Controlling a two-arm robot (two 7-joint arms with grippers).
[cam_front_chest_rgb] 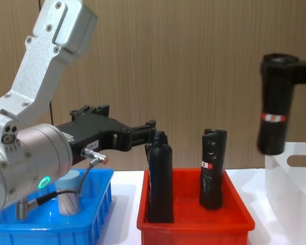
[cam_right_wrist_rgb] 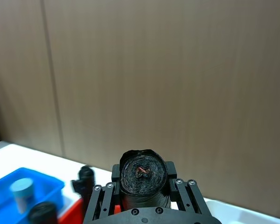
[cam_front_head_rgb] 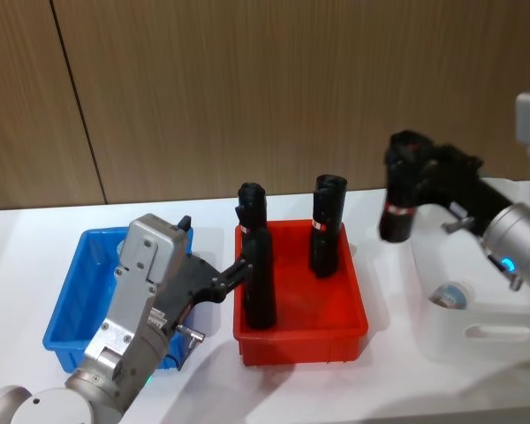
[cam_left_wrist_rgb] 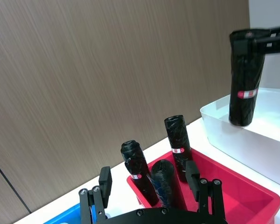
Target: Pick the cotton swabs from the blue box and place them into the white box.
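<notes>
No text, brand or number can be read anywhere. The black rolls each wear a small band label, red with a white patch: one on the roll (cam_front_chest_rgb: pixel 273 116) held up at the right, one on the roll (cam_front_chest_rgb: pixel 212 167) standing in the red bin (cam_front_chest_rgb: pixel 194 225), and one on another roll (cam_left_wrist_rgb: pixel 140 171) there seen in the left wrist view. Whatever is printed on these labels is too small to make out.
</notes>
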